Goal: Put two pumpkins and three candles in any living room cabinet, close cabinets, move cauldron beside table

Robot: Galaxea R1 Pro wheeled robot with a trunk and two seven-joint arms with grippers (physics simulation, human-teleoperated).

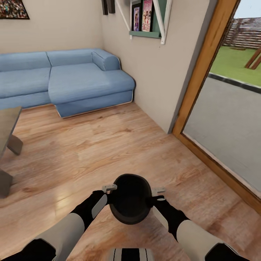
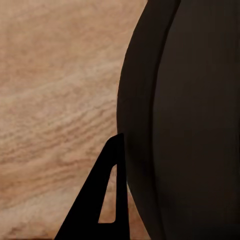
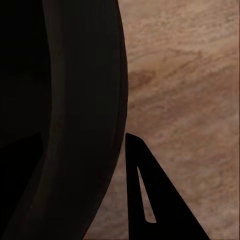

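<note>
The cauldron (image 1: 129, 198) is held up over the wooden floor (image 1: 90, 152) near the robot, pinched between both arms; the left fingers (image 1: 109, 187) and right fingers (image 1: 158, 190) press its sides, though whether either pair is open I cannot tell; the coffee table (image 1: 7, 121) stands far left; next, I judge, carry it leftward and set it beside that.

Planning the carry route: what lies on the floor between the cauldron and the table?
Only bare wood floor, as the head view shows. The cauldron is held between both arms; the table stands at that view's left edge.
</note>
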